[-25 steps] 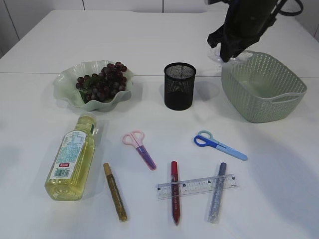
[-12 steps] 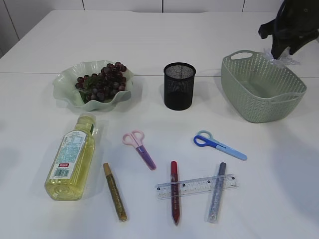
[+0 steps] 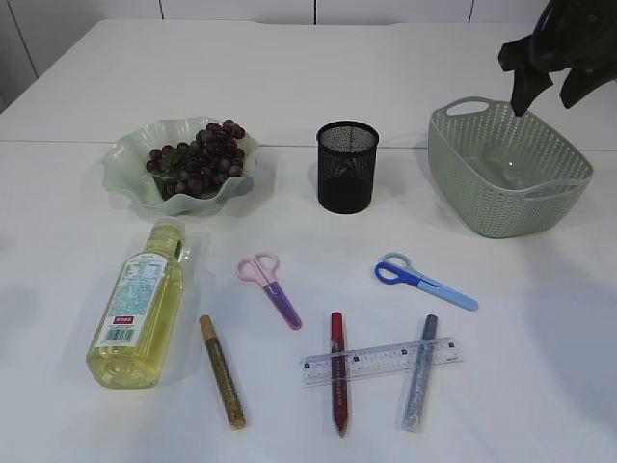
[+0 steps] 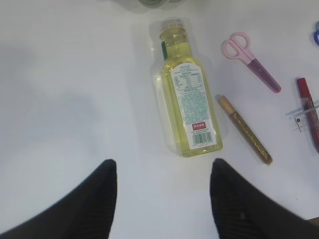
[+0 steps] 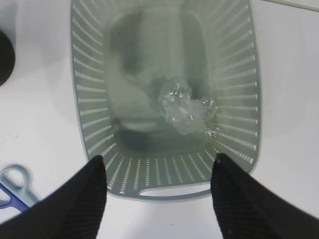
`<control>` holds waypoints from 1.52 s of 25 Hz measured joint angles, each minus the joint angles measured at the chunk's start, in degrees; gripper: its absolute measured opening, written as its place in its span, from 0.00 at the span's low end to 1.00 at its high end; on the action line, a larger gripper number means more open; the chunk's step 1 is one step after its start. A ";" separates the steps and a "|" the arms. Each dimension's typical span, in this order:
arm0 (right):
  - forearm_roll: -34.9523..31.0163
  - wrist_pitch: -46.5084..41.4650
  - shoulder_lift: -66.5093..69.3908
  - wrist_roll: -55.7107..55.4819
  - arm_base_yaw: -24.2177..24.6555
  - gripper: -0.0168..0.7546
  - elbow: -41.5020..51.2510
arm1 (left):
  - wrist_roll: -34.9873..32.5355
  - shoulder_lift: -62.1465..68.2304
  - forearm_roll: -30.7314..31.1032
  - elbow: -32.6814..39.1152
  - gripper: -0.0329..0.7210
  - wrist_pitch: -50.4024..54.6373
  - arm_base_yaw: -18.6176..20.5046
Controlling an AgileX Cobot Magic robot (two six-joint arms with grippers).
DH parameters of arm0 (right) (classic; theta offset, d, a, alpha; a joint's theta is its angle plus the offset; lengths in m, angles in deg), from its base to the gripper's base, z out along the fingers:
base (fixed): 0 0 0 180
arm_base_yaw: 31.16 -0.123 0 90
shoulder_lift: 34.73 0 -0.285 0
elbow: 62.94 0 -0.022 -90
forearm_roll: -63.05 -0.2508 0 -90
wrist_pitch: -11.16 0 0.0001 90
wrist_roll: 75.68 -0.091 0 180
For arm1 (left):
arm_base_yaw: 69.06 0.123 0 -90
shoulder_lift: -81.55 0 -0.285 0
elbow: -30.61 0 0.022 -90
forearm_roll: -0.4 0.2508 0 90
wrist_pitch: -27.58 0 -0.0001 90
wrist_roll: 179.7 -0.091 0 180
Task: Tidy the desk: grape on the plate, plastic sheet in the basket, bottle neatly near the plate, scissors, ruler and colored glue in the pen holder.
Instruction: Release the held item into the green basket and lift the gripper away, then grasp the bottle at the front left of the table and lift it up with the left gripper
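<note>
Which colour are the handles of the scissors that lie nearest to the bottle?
Pink handles on the scissors, with a purple blade cover; the left wrist view shows it best.

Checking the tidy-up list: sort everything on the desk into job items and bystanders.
Job items: grapes on plate; plastic sheet in basket; bottle; pink scissors; blue scissors; ruler; gold, red and silver glue; pen holder.

Bystanders: none visible.

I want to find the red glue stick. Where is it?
Look at the black pen cup in the middle, then straight down toward the front edge. The red glue stick lies under the clear ruler, between a gold stick and a silver one.
</note>
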 joint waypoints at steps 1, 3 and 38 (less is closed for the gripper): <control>-0.14 0.00 -0.03 0.00 0.00 0.69 0.00 | 0.00 0.00 -0.12 0.00 0.62 0.00 0.00; -0.14 -0.09 -0.27 0.00 0.00 0.69 0.00 | 0.00 0.00 -0.21 0.00 0.62 0.04 0.00; -3.52 -0.36 -46.37 -3.25 -0.91 0.69 51.21 | 0.43 4.06 -4.45 0.00 0.62 -1.15 0.00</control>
